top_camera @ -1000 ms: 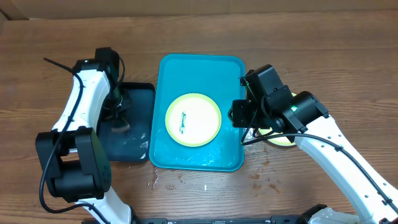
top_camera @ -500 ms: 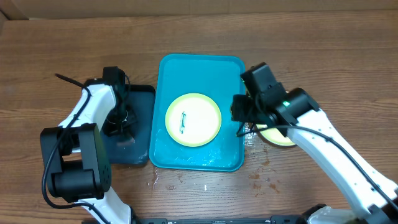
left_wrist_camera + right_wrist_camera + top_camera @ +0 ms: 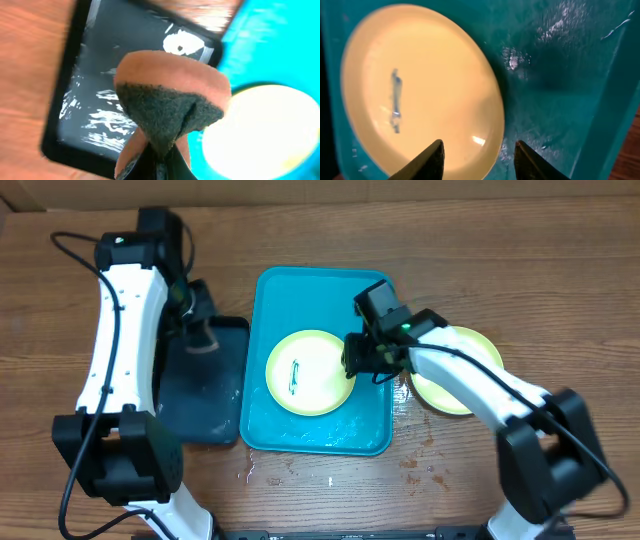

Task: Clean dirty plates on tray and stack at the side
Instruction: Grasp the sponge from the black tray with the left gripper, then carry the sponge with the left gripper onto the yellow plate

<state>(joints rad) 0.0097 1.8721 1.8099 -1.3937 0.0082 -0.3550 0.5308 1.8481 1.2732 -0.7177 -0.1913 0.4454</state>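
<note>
A yellow-green plate (image 3: 310, 372) with a dark teal smear lies on the turquoise tray (image 3: 320, 295); it also shows in the right wrist view (image 3: 420, 85) and the left wrist view (image 3: 270, 130). A second yellow-green plate (image 3: 462, 370) lies on the table right of the tray. My right gripper (image 3: 352, 365) is open, its fingers (image 3: 477, 150) straddling the plate's right rim above the tray (image 3: 560, 75). My left gripper (image 3: 200, 330) is shut on a brown sponge (image 3: 170, 105) with a dark scrub face, held above the black tray (image 3: 205, 390). The light blue plate is out of view.
The black tray (image 3: 110, 75) has white foam streaks and sits just left of the turquoise tray (image 3: 260, 55). Water spots lie on the wooden table (image 3: 300, 475) in front of the tray. A cardboard wall runs along the far edge.
My left arm lifted the sponge off the black tray and moved away from me. My right gripper moved left and down from high above the tray's right edge to the tray plate's right rim.
</note>
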